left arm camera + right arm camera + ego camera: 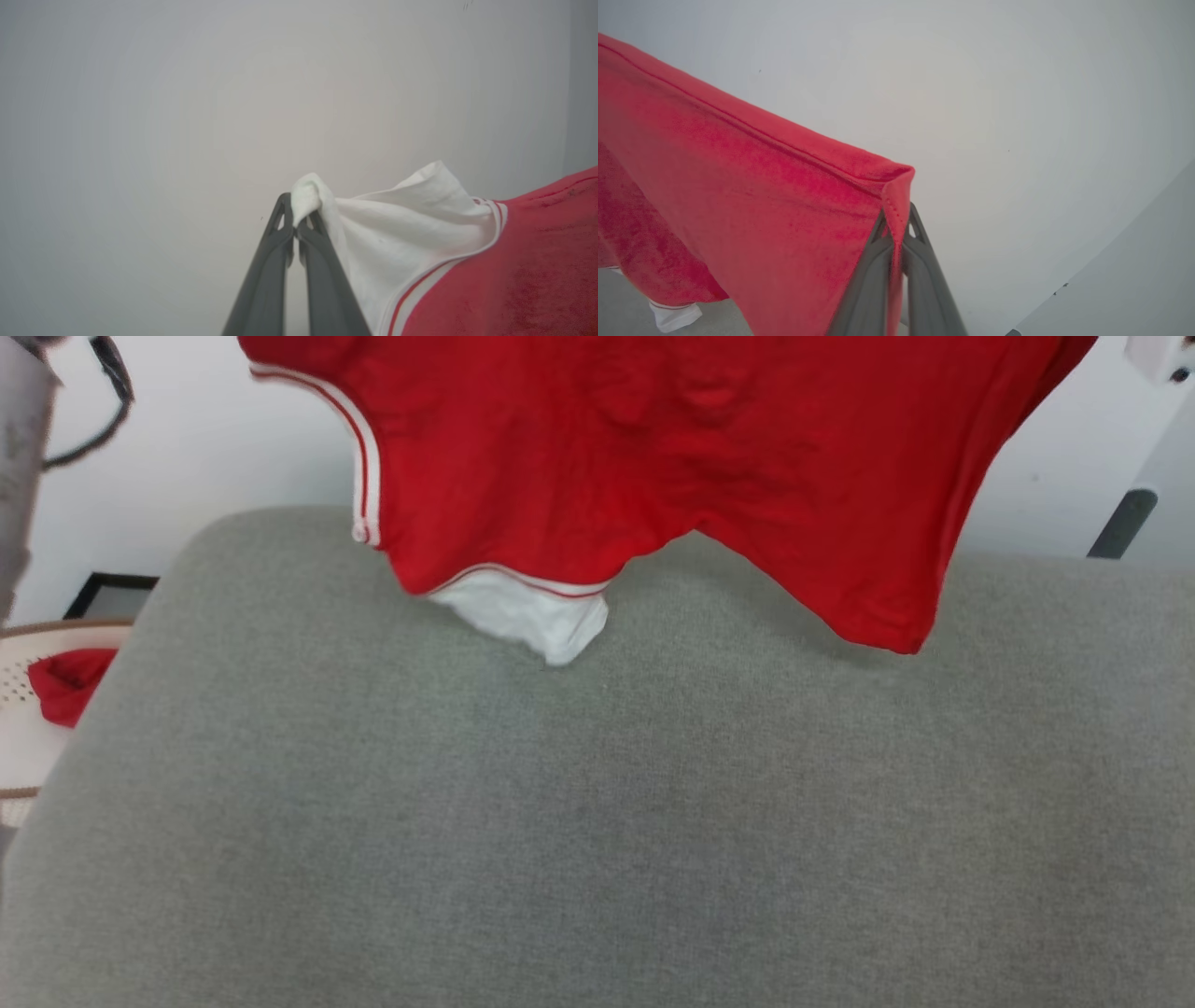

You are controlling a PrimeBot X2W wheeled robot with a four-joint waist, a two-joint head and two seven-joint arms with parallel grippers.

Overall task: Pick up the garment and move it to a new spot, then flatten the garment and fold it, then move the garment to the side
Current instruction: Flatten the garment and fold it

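The garment (653,448), a red T-shirt with white sleeves and striped trim, hangs stretched in the air above the far edge of the grey padded surface (597,821). A white sleeve (532,616) dangles lowest, just touching the surface. In the left wrist view my left gripper (296,212) is shut on the edge of a white sleeve (402,228). In the right wrist view my right gripper (896,221) is shut on a red hem corner of the garment (738,196), which drapes away to the left.
A pale basket (23,709) at the left edge holds a small plain red cloth bundle (67,681). A white wall stands behind the surface. A dark cable (107,401) hangs at the upper left, and a dark post (1120,523) at the right.
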